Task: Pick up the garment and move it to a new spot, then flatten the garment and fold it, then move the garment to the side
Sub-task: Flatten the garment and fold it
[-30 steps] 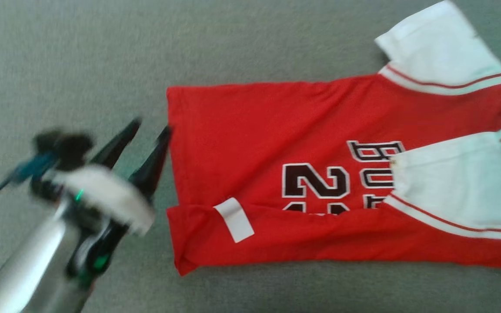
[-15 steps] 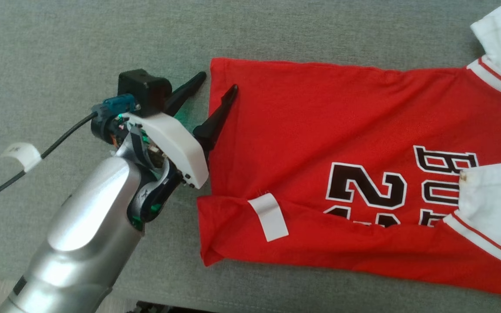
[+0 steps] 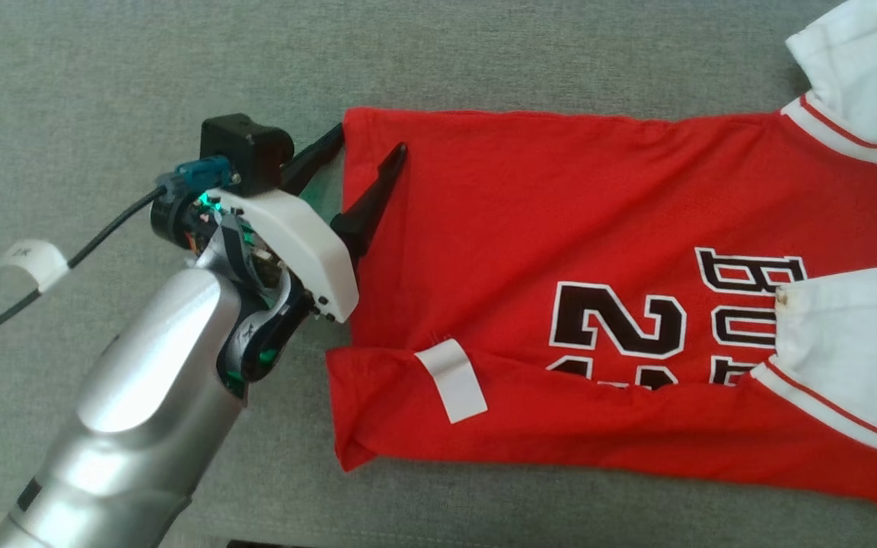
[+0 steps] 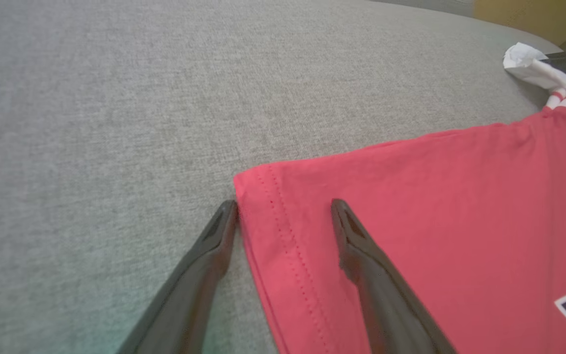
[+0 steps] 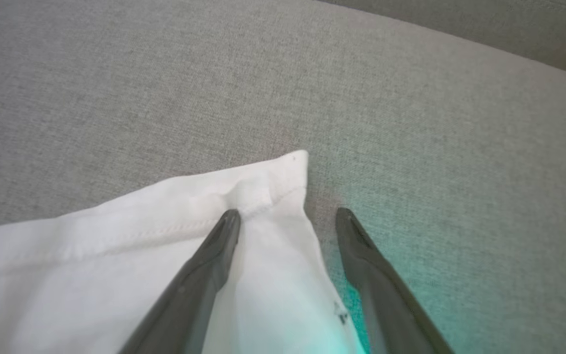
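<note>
**Step in hand: fold.** The garment, a red jersey with white sleeves, lies flat on the grey cushion. Its near long edge is already turned over onto the front, which exposes a white label, and one sleeve is folded inward across the lettering. The far long edge is not yet folded.

**Gripper state.**
- The left gripper is spread wide and holds nothing. It straddles the far hem corner, with one finger on the cushion just beside the hem and the other over the red cloth.
- The right gripper is also spread wide and holds nothing. It straddles the corner of the far sleeve.

**Next move, as judged.** Lower both grippers and close each on its corner. Lift both together and carry the far edge toward the near one. Uneven lift is likely to skew the fold.

**Not determinable.**
- The head view cuts off the collar end of the garment at its right edge.
- The folded sleeve and the turned edge cover part of the lettering and the number.
- No view shows whether either outer finger has slipped beneath the cloth.
</note>
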{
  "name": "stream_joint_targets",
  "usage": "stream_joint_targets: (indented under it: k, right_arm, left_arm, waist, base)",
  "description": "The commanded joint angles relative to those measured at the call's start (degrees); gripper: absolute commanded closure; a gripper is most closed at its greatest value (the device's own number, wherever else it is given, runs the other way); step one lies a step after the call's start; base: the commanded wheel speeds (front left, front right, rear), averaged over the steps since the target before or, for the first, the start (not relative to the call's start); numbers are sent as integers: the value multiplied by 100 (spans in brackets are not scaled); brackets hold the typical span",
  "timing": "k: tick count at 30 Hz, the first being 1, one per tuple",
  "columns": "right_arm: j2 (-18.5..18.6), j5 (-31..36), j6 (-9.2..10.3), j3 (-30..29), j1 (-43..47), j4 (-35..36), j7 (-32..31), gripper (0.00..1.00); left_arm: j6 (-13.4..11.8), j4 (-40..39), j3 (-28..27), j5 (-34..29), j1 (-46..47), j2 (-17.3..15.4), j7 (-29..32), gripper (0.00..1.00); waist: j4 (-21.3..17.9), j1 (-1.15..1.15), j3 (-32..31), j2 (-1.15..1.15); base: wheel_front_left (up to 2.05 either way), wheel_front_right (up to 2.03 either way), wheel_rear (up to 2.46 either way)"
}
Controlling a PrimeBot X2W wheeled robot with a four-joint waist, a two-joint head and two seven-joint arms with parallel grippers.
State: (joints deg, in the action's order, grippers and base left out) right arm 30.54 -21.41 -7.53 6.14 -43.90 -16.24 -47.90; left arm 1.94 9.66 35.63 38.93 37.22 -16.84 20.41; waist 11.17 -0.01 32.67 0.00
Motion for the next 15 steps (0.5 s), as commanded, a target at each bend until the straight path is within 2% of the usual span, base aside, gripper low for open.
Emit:
stream_joint_targets:
  k: [1,3,4,5,8,15]
  right_arm:
    - [-4,-96,4,182,212,99,-185,0]
    - [-12,-226,4,264,242,154,-289,0]
    - [-1,-291,4,306,245,192,-294,32]
    - [2,-337,4,313,239,212,-270,100]
    - [37,-348,4,301,136,277,77,100]
    - [-237,-28,4,-352,-551,-36,1353,100]
  left_arm:
    - [-2,-46,-106,35,85,-184,87,0]
    - [56,-33,-67,72,133,-147,122,0]
    - [60,-17,-71,97,163,-109,117,48]
    - [89,-9,-61,104,204,-80,92,100]
    - [128,59,-72,60,330,-40,-48,100]
    - [-68,220,-565,64,652,-31,-683,100]
  waist:
    - [-27,1,18,0]
    - [-42,1,35,0]
    - [-43,1,43,0]
    - [-43,1,46,0]
    - [-45,1,16,0]
    - [-100,1,-170,0]
  base:
    - [0,0,0]
    - [0,0,0]
    - [0,0,0]
    - [0,0,0]
    - [0,0,0]
    - [0,0,0]
